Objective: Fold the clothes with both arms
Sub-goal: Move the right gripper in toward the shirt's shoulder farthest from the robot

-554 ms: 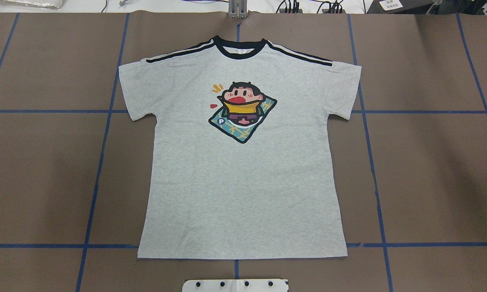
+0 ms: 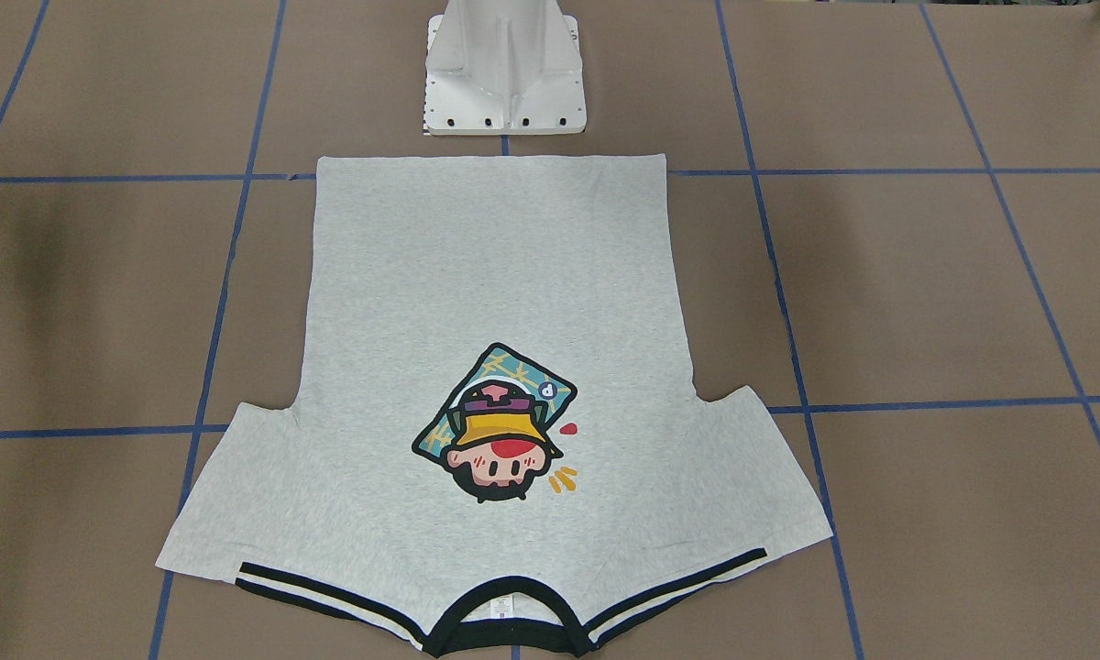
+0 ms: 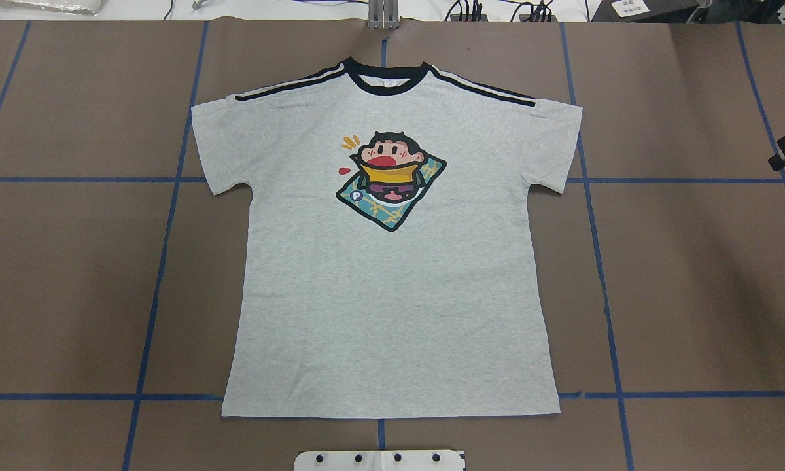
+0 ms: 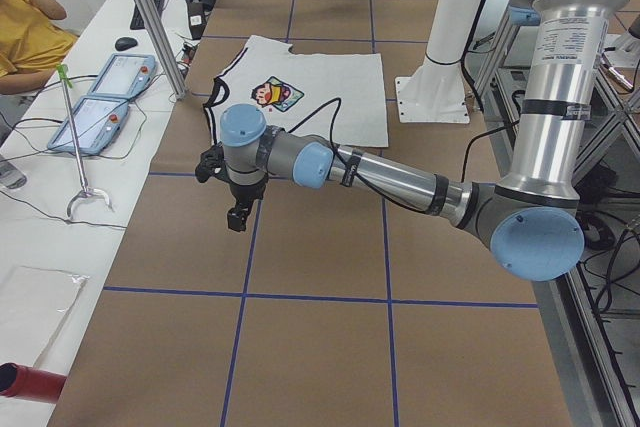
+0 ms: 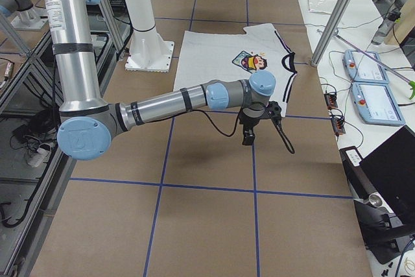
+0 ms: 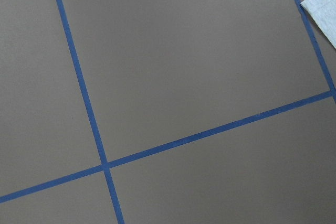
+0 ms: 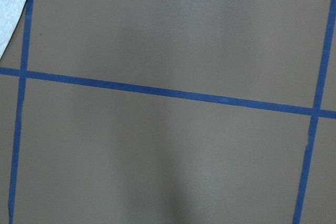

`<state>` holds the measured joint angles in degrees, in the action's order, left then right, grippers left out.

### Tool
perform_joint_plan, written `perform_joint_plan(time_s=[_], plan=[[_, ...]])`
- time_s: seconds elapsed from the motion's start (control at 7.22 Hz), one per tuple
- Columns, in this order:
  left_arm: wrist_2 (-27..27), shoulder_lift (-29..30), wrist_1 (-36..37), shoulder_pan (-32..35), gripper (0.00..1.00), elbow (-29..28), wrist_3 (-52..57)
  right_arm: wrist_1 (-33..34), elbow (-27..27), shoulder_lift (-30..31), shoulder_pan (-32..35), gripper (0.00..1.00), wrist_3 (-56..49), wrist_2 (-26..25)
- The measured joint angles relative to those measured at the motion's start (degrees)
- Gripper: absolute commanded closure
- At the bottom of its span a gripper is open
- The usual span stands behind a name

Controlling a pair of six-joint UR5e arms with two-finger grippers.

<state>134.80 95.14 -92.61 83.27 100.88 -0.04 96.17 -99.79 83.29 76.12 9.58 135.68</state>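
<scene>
The T-shirt [image 3: 392, 294] lies flat on the table [image 3: 72, 275], collar at 12 o'clock from overhead. The left gripper [image 4: 236, 219] hangs at its 9 o'clock, the right gripper [image 5: 248, 139] at 3. I cannot tell whether either is spread or pressed together.

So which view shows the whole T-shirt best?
Overhead exterior: the T-shirt lies flat and fully in frame. The front-facing view puts the collar right at its bottom edge. Both side views show it small and far. Each wrist view catches only a corner.

Grey T-shirt [image 2: 490, 275] lies flat, hem just beside the white base [image 2: 504, 73].
</scene>
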Motion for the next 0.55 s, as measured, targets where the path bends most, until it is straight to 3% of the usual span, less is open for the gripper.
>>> perform_joint_plan(time_s=[0.28, 0.55], plan=[[0.2, -1.6, -0.3, -0.1, 0.0, 2.0, 0.0, -0.7, 1.1, -1.9, -2.9, 0.0, 2.7, -0.3], [0.4, -1.9, -0.5, -0.3, 0.0, 2.1, 0.1, -7.0, 8.4, -8.3, -6.0, 0.02, 11.2, -0.8]])
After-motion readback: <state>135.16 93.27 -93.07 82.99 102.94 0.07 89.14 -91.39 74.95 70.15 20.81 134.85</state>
